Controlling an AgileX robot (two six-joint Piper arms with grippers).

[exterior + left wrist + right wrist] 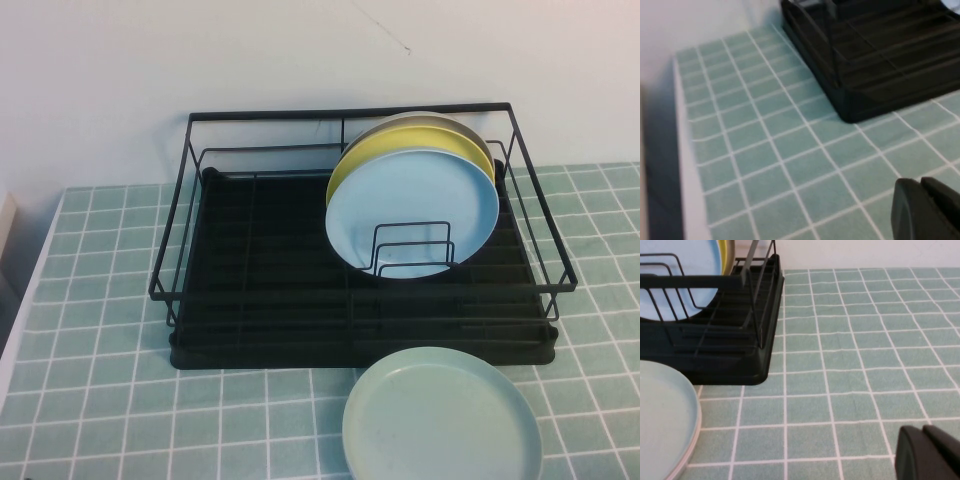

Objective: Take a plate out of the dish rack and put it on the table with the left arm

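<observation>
The pale mint-green plate (442, 415) lies flat on the teal tiled table (100, 330), just in front of the black wire dish rack (260, 270). Its rim also shows in the right wrist view (662, 425). Neither arm shows in the high view. My left gripper (920, 182) is shut and empty, low over the tiles (765, 150) off the rack's front left corner (880, 60). My right gripper (922, 430) is shut and empty over the tiles (865, 340) to the right of the rack (740, 355).
A sky-blue plate (412, 215), a yellow plate (400, 150) and a pale plate (440, 118) behind it stand upright in the right half of the rack. The table's left edge (682, 150) lies near the left gripper. A white wall is behind.
</observation>
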